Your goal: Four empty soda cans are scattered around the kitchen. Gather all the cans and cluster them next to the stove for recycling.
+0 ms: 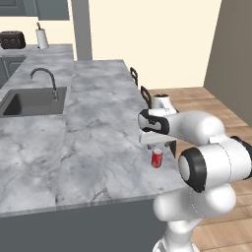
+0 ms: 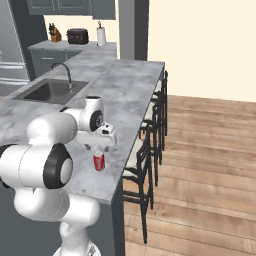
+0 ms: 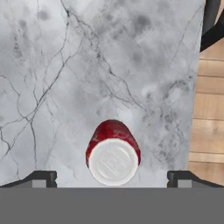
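Note:
A red soda can (image 1: pixel 157 158) (image 2: pixel 99 161) (image 3: pixel 113 151) stands upright on the grey marble island counter (image 1: pixel 93 128), near its right edge. My gripper (image 3: pixel 112 177) hangs straight above it, open, with its two fingertips (image 3: pixel 41 178) wide apart on either side of the can's silver top and clear of it. In the base views the hand (image 1: pixel 156 142) (image 2: pixel 97 142) sits just over the can. The other cans and the stove are out of view.
A sink (image 1: pixel 30 102) with a curved faucet (image 1: pixel 45 81) is set in the counter to the left. Bar stools (image 2: pixel 145 150) line the island's outer side above a wooden floor. A toaster (image 2: pixel 77 36), a paper towel roll (image 2: pixel 101 36) and a knife block (image 2: pixel 54 34) stand on the back counter.

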